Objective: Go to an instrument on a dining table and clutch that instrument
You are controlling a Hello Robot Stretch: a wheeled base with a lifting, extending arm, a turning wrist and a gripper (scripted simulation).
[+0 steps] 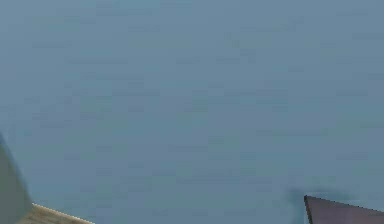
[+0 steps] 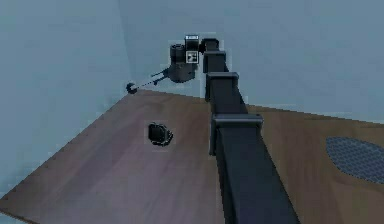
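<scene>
- A grey shape [image 1: 10,190] stands at the forward view's lower left, beside a sliver of wooden floor [image 1: 55,215]. I cannot tell what it is, and a turn that way could bump it.
- The blue-grey wall [image 1: 190,100] looks very close ahead. Driving forward would likely run the base into it and bring the robot no nearer to any bench.
- A dark slab [image 1: 345,212] pokes in at the forward view's lower right. Whether it is part of a bench cannot be told.
- In the arm side view the pincer [image 2: 133,87] holds nothing, with only bare wall and floor behind its far end. How its fingers are set I cannot tell. Its tip seems near the wall, so turning the base could sweep it into that wall.
- The small dark thing [image 2: 160,133] seen against the floor is one of the pincer's fingertips. Taking it for the instrument would be a mistake, and where the instrument is I cannot tell.
- The arm [image 2: 235,130] reaches far out, so any turn swings it wide.
- A grey oval mat [image 2: 358,158] lies at the right and could catch a wheel.
</scene>
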